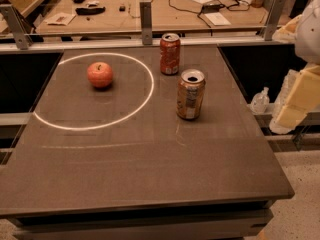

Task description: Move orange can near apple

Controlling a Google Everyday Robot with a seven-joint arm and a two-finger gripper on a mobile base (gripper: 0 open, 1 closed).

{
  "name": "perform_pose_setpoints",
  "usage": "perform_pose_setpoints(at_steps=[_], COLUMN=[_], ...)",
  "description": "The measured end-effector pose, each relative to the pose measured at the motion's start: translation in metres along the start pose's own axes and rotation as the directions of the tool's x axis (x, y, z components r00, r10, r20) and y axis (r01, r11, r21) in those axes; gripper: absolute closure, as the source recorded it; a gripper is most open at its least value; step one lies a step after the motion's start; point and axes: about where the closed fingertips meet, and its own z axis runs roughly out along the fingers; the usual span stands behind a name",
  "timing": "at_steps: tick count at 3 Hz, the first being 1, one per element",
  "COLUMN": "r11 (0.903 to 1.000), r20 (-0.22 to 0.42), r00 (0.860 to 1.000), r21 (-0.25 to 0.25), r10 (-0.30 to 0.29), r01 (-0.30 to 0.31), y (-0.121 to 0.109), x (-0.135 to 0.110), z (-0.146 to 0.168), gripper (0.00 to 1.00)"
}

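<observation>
The orange can (190, 94) stands upright right of the table's centre, with its top open and a whitish patch low on its side. The apple (100, 74) sits at the left back, inside a white ring of light on the tabletop. The can is well to the right of the apple and just outside the ring. My gripper (298, 100) shows as pale cream blocks at the right edge of the view, beyond the table's right side. It is apart from the can and holds nothing that I can see.
A redder can with white lettering (170, 53) stands at the back centre, behind the orange can. The dark table (150, 174) has a metal rail (146, 22) along its back. A small clear bottle (260, 101) stands off the right edge. A cluttered workbench (150, 9) lies behind.
</observation>
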Motion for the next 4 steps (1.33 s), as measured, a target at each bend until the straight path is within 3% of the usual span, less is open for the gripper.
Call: perform_pose_setpoints(at_steps=[2, 3, 4], r11=[1.0000, 0.9971, 0.9828], r20=[0.022, 0.096, 0.235], r00=[1.000, 0.992, 0.955], r21=[0.001, -0.002, -0.025], r10=[0.010, 0.076, 0.184], r01=[-0.010, -0.076, -0.183], y=[0.000, -0.001, 0.005], x=[-0.001, 0.009, 0.023], z=[-0.002, -0.001, 0.006], gripper=[0.00, 0.00, 0.00])
